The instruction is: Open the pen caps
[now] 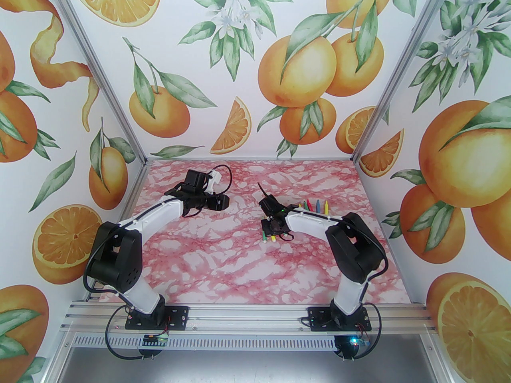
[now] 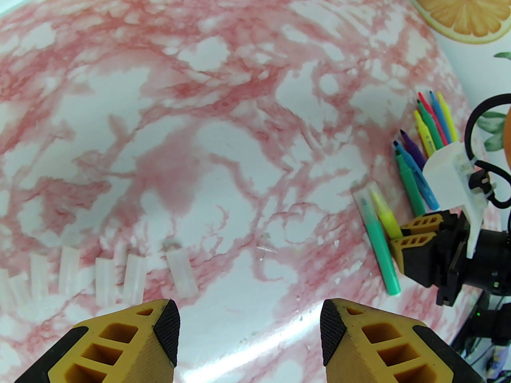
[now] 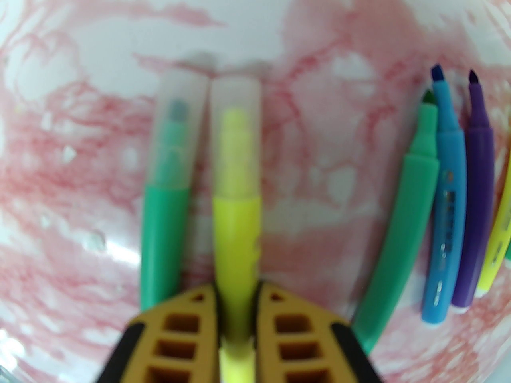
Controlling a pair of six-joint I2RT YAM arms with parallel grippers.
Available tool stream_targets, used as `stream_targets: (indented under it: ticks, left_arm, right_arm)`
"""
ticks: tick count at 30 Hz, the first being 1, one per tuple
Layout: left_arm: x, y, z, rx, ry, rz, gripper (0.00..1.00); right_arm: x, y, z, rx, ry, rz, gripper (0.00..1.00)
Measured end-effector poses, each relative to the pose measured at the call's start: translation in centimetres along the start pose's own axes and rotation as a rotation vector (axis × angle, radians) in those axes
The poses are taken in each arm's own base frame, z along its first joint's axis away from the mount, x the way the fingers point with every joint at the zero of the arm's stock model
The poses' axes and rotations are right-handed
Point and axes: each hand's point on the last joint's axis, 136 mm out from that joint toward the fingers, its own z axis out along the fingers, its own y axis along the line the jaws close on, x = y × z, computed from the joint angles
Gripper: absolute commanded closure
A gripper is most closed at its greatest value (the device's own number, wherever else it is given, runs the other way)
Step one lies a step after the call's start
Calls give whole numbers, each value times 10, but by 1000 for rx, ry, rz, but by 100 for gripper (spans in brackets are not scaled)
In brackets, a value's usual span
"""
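The right gripper (image 3: 236, 289) is clamped on the yellow pen (image 3: 235, 229) by its barrel. Just ahead of the fingertips, its clear cap (image 3: 235, 126) is on. A green pen (image 3: 161, 229), also capped, lies just beside it on the gripper's left, and uncapped pens (image 3: 447, 214) lie to the right. The left gripper (image 2: 249, 329) stands half open, holding nothing. Loose clear caps (image 2: 131, 277) lie ahead, to its left.

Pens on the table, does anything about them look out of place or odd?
Nothing spilled or broken. The capped green pen and capped yellow pen lie apart from the uncapped pens; the right fingers pinch the yellow barrel. Loose clear caps lie in a ragged, tilted row before the left fingers.
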Motion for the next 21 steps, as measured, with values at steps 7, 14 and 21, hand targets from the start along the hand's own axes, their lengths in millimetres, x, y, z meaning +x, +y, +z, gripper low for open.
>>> stream_targets:
  ticks: [7, 14, 21]
  left_arm:
    - [-6, -8, 0, 46, -21, -18, 37]
    - [-13, -21, -1, 120, -47, -44, 37]
    - [-17, -34, -2, 201, -67, -60, 37]
  right_arm:
    - [3, -3, -6, -23, -32, 11, 98]
    - [-14, 1, -36, -97, -136, 18, 100]
    - [-27, 16, -68, -205, -247, -17, 100]
